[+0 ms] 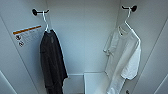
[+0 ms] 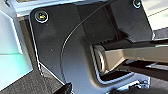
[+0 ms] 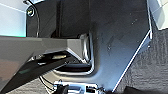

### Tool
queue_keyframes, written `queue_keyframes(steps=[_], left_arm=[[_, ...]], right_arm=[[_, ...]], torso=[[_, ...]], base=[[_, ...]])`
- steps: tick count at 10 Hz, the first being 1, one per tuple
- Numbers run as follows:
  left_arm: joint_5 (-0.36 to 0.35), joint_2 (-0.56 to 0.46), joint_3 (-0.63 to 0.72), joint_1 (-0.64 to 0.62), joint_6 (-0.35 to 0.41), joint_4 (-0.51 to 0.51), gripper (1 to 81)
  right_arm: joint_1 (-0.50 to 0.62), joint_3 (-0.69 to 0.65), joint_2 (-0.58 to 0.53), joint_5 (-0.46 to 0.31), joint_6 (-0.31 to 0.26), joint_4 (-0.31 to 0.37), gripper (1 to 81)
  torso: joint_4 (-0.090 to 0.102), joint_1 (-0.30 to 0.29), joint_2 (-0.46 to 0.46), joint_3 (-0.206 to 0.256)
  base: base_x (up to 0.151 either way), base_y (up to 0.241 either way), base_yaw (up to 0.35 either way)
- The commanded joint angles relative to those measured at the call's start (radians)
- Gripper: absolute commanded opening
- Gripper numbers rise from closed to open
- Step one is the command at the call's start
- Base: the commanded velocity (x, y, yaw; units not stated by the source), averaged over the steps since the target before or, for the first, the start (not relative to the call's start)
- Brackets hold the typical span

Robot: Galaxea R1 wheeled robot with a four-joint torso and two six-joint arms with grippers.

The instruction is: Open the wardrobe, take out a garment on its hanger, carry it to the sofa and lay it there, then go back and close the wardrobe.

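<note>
The wardrobe (image 1: 82,37) stands open in front of me, its white inside facing the head view. On the right, the garment (image 1: 125,57), a white short-sleeved shirt, hangs from its thin white hanger (image 1: 128,18). The hanger's hook rests on a black hook (image 1: 133,8) on the right wall. The shirt hangs freely with nothing touching it.
A long black garment (image 1: 52,62) hangs on a white hanger from the black hook (image 1: 35,11) on the left wall. A warning label (image 1: 26,35) is stuck on that wall. A low white step (image 1: 93,81) sits at the wardrobe's bottom. Dark carpet (image 3: 155,62) lies beneath the robot.
</note>
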Motion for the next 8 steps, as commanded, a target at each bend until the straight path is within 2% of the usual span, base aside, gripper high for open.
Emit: queue_keyframes(steps=[1, 4, 6, 7, 8], left_arm=[[0.067, 0.003, 0.001, -0.036, 0.004, 0.003, 81.1], [0.081, -0.001, 0.001, -0.042, 0.005, 0.003, 81.1], [0.081, -0.03, 0.042, -0.07, 0.009, 0.012, 81.1], [0.081, -0.067, 0.101, -0.09, 0.007, 0.012, 81.1], [0.081, -0.096, 0.154, -0.108, 0.006, 0.012, 81.1]], right_arm=[[0.027, 0.009, -0.002, -0.058, -0.001, 0.005, 81.1], [0.021, 0.021, -0.009, -0.057, -0.001, 0.0, 81.1], [0.013, 0.087, -0.046, -0.055, -0.003, -0.006, 81.1], [0.01, 0.14, -0.081, -0.054, -0.003, -0.007, 81.1], [0.007, 0.174, -0.104, -0.043, -0.003, -0.007, 81.1]], torso=[[0.0, 0.0, 0.0, 0.0], [0.0, -0.001, 0.0, 0.0], [0.0, -0.001, 0.0, 0.0], [-0.042, -0.001, 0.0, 0.0], [-0.07, -0.001, 0.0, 0.0]], base=[[0.0, 0.0, 0.0], [0.0, 0.0, 0.0], [0.0, 0.0, 0.0], [0.0, 0.0, 0.0], [0.0, 0.0, 0.0]])
